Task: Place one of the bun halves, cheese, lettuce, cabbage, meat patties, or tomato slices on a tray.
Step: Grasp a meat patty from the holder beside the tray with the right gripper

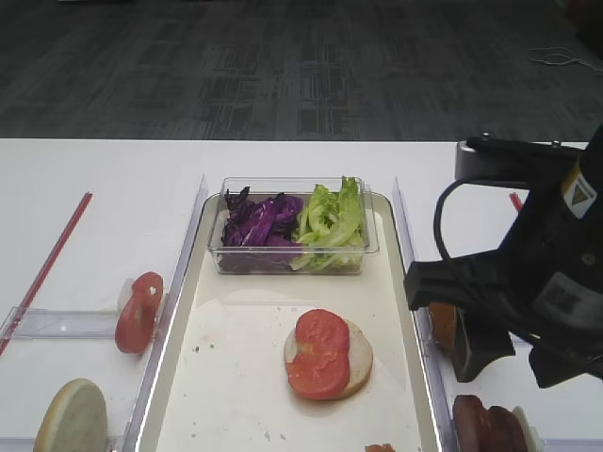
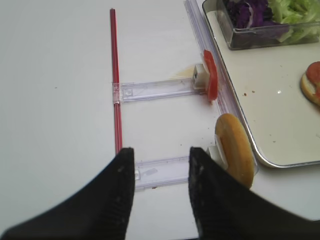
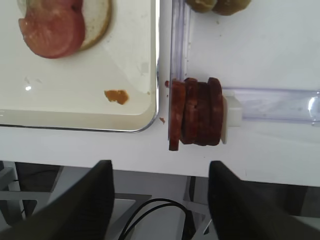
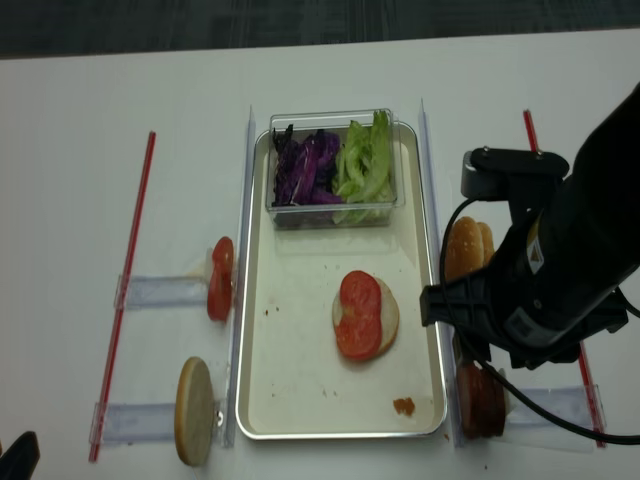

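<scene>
The tray [image 1: 236,377] lies on the white bench [image 1: 94,207] and carries a bun half [image 1: 358,363] topped with tomato slices [image 1: 318,353]. Meat patties [image 3: 195,112] stand on edge just right of the tray. The right gripper [image 3: 160,200] hangs above them, wide and empty. The left gripper [image 2: 159,192] is spread, empty.

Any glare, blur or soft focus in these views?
Right wrist: the tray shows a small glare spot, and the open right gripper fingers look dark and soft. Left wrist: left gripper fingers blurred up close. Exterior high view: even, soft lighting.
</scene>
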Action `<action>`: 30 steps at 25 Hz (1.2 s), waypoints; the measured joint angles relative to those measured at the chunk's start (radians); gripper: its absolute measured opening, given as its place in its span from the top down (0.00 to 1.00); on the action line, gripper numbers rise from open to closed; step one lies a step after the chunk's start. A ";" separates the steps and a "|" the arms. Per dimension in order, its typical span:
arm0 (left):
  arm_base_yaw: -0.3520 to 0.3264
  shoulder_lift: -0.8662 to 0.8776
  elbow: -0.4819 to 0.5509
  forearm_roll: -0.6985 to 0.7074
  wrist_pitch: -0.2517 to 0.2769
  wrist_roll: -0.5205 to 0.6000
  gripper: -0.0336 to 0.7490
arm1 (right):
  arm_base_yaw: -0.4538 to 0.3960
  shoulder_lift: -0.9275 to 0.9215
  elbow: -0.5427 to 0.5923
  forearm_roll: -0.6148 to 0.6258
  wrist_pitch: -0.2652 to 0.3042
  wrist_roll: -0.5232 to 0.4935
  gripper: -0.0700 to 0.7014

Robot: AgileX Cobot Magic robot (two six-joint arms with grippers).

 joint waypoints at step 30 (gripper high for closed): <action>0.000 0.000 0.000 0.000 0.000 0.000 0.65 | 0.000 0.083 0.159 0.085 -0.255 -0.040 0.35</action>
